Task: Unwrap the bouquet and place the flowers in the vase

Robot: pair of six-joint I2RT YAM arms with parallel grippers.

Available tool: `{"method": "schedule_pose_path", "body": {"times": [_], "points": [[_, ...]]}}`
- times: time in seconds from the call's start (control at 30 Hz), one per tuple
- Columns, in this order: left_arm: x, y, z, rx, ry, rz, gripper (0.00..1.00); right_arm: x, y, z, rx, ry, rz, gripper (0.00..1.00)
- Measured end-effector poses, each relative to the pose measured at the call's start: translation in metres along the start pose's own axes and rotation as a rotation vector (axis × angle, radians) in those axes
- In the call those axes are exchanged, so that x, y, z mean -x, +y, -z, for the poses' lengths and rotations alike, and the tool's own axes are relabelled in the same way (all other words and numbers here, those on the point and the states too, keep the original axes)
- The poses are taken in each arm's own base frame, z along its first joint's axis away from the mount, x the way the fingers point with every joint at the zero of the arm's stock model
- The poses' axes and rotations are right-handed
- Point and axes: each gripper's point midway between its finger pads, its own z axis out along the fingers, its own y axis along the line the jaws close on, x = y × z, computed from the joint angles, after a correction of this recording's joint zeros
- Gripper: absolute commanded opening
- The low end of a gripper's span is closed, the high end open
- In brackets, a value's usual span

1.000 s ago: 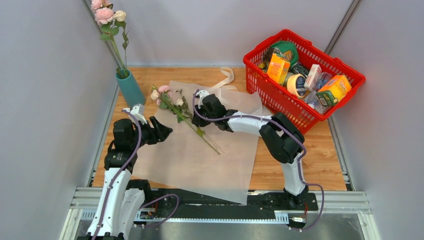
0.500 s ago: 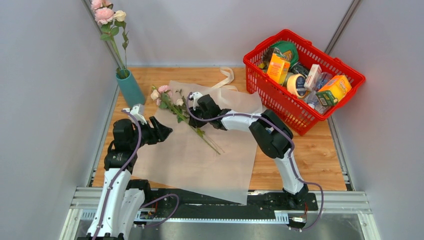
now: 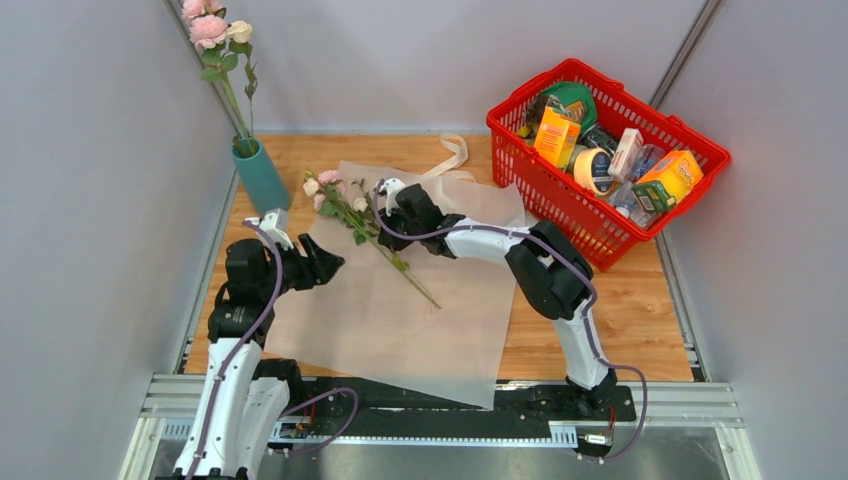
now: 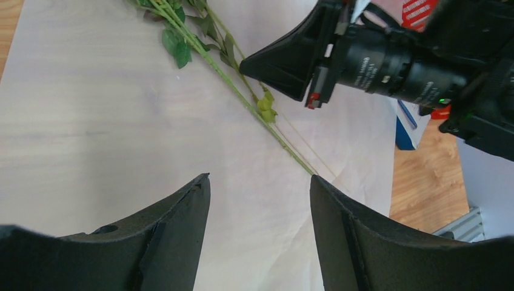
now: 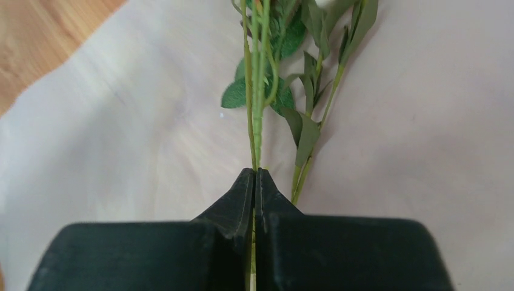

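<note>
- The right hand [image 5: 255, 182] is pinched shut on one thin green stem of the flowers [image 3: 345, 212]. The stem runs out between its fingertips.
- In the wrist view the other stems lie just right of the tips, loose on the paper [image 3: 400, 330].
- The long axis of the flowers is a diagonal. The heads point to the far left of the right hand, and the bare stem ends trail to its near side.
- The heads are small pink and cream roses. Dark green leaves crowd the stems just ahead of the fingertips, and the lower stems are thin and bare.
- The left hand [image 4: 260, 185] is to the left of the right one, well above the paper. Its fingers are spread wide and hold nothing, and the stem ends lie ahead of them.
- The paper is a white translucent sheet spread flat under both hands, reaching the near edge of the wooden bench [image 3: 640, 320].
- Beyond the left hand stands the teal vase [image 3: 262, 180], upright. It holds a tall sprig [image 3: 232, 90] topped with pink and cream roses.
- Beyond the right hand a cream ribbon [image 3: 455, 155] lies at the paper's far edge.
- Far to the right hand's right sits a red basket [image 3: 560, 215] full of packets.
- Grey walls close in the bench.
</note>
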Motion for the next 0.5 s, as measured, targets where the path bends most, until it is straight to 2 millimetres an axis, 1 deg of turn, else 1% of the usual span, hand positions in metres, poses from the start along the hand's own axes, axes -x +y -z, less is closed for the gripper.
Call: {"method": "schedule_pose_path", "body": {"times": [0.17, 0.27, 0.4, 0.5], "points": [[0.000, 0.001, 0.000, 0.008, 0.000, 0.003, 0.69, 0.033, 0.019, 0.029, 0.049, -0.077, 0.005, 0.00], [0.000, 0.001, 0.000, 0.008, -0.001, 0.006, 0.69, 0.045, 0.033, 0.047, 0.096, -0.118, -0.007, 0.00], [0.002, -0.003, -0.002, -0.015, 0.000, 0.022, 0.69, 0.048, 0.049, 0.066, 0.161, -0.152, -0.029, 0.00], [0.011, -0.014, -0.004, -0.065, -0.028, 0.047, 0.68, 0.046, 0.061, 0.076, 0.205, -0.164, -0.037, 0.00]]}}
